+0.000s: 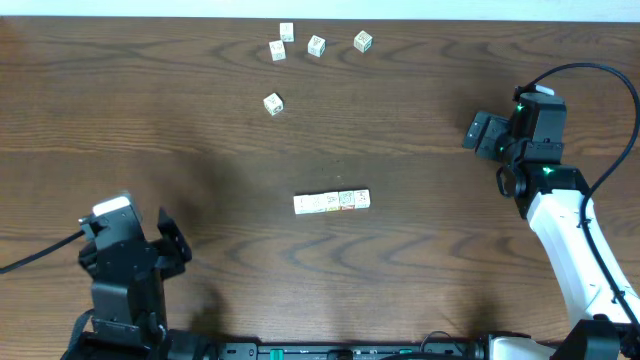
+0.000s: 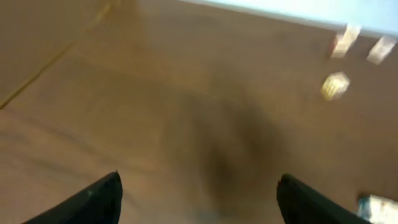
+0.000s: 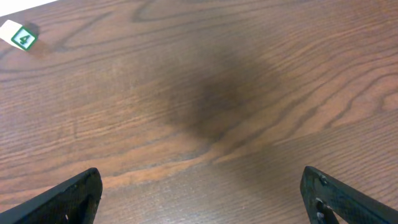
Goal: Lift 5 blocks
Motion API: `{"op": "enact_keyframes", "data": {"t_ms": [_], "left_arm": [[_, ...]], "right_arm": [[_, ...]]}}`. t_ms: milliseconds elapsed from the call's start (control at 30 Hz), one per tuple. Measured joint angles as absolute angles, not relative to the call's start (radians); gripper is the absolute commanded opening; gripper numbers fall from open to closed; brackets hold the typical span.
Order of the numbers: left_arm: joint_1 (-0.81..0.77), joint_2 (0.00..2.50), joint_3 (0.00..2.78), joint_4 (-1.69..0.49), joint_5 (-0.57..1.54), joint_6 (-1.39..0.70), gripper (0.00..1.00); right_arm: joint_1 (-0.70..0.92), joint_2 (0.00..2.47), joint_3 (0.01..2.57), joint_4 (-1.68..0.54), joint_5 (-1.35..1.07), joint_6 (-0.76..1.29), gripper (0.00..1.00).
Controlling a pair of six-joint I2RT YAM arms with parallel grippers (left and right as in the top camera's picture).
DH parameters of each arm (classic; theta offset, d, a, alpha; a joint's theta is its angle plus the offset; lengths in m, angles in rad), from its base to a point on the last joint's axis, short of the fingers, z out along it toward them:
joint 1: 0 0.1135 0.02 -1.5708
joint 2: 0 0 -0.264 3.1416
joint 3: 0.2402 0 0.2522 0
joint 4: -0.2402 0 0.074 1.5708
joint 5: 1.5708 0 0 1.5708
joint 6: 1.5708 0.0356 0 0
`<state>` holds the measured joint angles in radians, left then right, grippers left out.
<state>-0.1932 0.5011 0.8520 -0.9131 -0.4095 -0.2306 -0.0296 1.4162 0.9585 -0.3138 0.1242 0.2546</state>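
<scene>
Between my left claw (image 1: 172,243) and right claw (image 1: 478,132), both gaping empty, blocks (image 1: 332,201) lie touching in a row; pinching one could scatter its neighbours.

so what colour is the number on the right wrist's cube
Green, on the small white wooden cube; best in right wrist view.

We see bare table (image 1: 200,150) on every side of block row (image 1: 332,201); approach open left, right, near. Beyond row: five loose blocks (image 1: 316,45), two nearly touching, nearest block (image 1: 273,103) well clear of row.
</scene>
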Motion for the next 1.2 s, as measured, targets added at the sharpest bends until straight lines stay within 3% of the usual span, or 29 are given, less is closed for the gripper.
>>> {"op": "enact_keyframes", "data": {"t_ms": [200, 633, 967, 1200], "left_arm": [[-0.193, 0.501, 0.852, -0.862, -0.390, -0.240, 0.81], [-0.175, 0.410, 0.825, -0.301, -0.390, -0.267, 0.80], [-0.009, 0.119, 0.422, -0.009, -0.405, -0.535, 0.81], [0.000, 0.032, 0.205, 0.007, -0.422, -0.711, 0.81]], "right_arm": [[-0.030, 1.416, 0.958, -0.313, 0.124, 0.255, 0.99], [-0.030, 1.416, 0.958, -0.313, 0.124, 0.255, 0.99], [-0.030, 1.416, 0.958, -0.314, 0.124, 0.255, 0.99], [-0.030, 1.416, 0.958, -0.314, 0.124, 0.255, 0.99]]}}
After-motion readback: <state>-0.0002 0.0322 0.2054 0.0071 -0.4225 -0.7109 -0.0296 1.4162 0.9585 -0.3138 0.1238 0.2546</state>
